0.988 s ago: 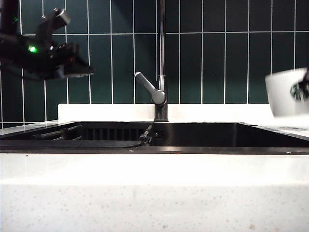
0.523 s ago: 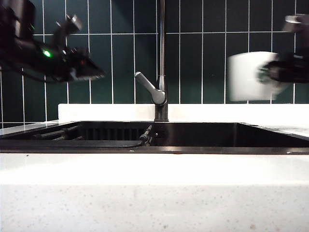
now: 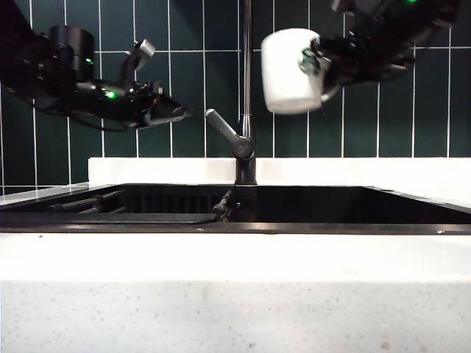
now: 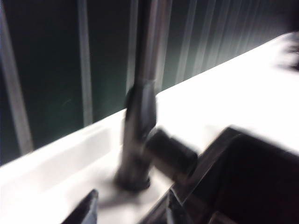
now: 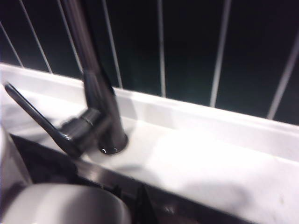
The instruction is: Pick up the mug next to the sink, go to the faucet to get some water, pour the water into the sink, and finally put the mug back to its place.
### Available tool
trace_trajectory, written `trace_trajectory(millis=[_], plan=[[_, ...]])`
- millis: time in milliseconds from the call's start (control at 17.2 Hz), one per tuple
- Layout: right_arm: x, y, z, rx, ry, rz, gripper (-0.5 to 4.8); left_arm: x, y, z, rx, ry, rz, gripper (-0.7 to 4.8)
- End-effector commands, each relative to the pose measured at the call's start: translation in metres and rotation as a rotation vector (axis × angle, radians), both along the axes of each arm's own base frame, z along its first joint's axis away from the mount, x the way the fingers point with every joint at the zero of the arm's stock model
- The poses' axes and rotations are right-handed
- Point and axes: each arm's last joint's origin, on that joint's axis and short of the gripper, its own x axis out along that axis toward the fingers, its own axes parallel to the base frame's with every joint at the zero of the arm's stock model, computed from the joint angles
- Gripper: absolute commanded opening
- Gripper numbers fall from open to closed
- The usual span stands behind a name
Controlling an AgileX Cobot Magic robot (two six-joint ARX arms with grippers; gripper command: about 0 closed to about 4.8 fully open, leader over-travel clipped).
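The white mug hangs upright high over the sink, just right of the faucet pipe. My right gripper is shut on it from the right, at the handle side. In the right wrist view the mug's rim fills the near edge, with the faucet base and lever behind it. My left gripper is open and holds nothing, level with and left of the faucet's lever. In the left wrist view its fingers frame the blurred faucet base.
A white speckled counter runs along the front. A white ledge sits behind the basin under a dark green tiled wall. A dark rack and a black hose lie inside the basin.
My right gripper has carried the mug up and to the left, from the far right edge to beside the faucet pipe. My left gripper has moved right toward the lever.
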Motion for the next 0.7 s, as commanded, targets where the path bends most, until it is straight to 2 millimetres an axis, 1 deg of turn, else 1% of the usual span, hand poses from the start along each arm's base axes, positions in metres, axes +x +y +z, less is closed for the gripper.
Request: trace_trajectory(millis=[58, 174, 291, 349, 407, 523, 698], plan=[[0.006, 0.015, 0.025, 0.062, -0.034, 0.066, 0.17, 0.018, -0.005, 0.009, -0.056, 0.014, -0.126, 1.83], [0.010, 0.021, 0.030, 0.081, -0.033, 0.082, 0.17, 0.025, -0.008, 0.010, -0.056, 0.003, -0.168, 1.83], [0.015, 0.026, 0.036, 0.161, -0.014, 0.127, 0.17, 0.029, -0.011, 0.009, -0.064, 0.022, -0.214, 1.83], [0.015, 0.029, 0.038, 0.166, -0.018, 0.141, 0.17, 0.029, -0.015, 0.009, -0.063, 0.020, -0.235, 1.83], [0.016, 0.029, 0.041, 0.169, -0.030, 0.145, 0.17, 0.029, -0.017, 0.010, -0.063, 0.012, -0.237, 1.83], [0.016, 0.030, 0.047, 0.175, -0.052, 0.152, 0.17, 0.028, -0.026, 0.008, -0.051, -0.022, -0.235, 1.83], [0.016, 0.031, 0.052, 0.179, -0.058, 0.177, 0.16, 0.030, -0.041, -0.001, -0.028, -0.049, -0.172, 1.84]])
